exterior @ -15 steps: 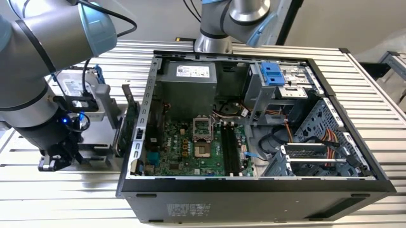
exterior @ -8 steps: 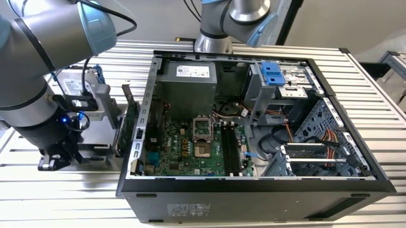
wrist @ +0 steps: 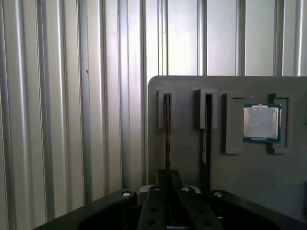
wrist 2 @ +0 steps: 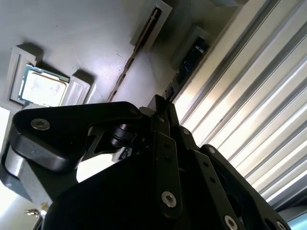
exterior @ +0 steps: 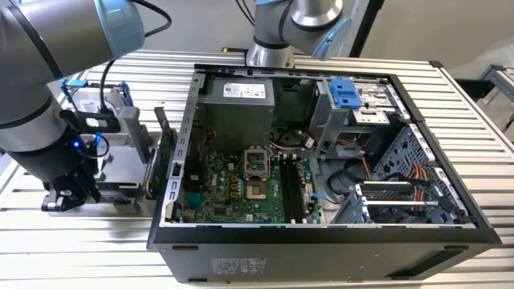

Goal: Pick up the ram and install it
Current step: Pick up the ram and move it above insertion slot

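"Ram stick (wrist 2: 187, 64), the thin, long, dark bluish-green circuit board: where do we find it?"

"It stands on its edge in a slot of the grey plastic holder (wrist: 187, 158), on the ribbed metal table (wrist: 72, 96) outside the open black computer case (exterior: 321, 253). The black claw (wrist: 168, 182) is right at it, in line with its length. The claw is closed."

"How will it handle?"

"We judge it light and stiff, but fragile. We would pinch its flat faces near the free edge, away from the contacts."

"And the count?"

"We count two: the second ram stick (wrist: 207, 134) stands in the neighbouring slot. We also count one square silver processor chip (wrist: 261, 122) and one claw."
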Motion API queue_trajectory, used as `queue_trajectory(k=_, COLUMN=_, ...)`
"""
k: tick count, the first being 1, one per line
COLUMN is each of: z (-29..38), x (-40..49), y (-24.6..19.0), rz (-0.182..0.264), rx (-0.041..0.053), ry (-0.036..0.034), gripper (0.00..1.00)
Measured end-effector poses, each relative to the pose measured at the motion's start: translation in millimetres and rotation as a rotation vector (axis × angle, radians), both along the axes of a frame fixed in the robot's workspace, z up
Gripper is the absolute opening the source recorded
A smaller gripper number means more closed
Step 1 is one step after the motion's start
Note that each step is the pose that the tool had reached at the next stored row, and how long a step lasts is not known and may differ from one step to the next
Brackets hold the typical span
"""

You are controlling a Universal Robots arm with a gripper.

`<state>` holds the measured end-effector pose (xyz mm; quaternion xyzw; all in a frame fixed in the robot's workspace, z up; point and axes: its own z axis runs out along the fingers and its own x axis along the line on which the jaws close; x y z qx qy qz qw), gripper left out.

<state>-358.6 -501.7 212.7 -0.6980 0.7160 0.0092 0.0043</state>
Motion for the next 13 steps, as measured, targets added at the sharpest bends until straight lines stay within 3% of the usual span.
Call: queue_trajectory(k=13, z=27.6, x=0.0, y=0.1, rz=0.000, rx=-0.0005, ry=0.0000, gripper=0.00)
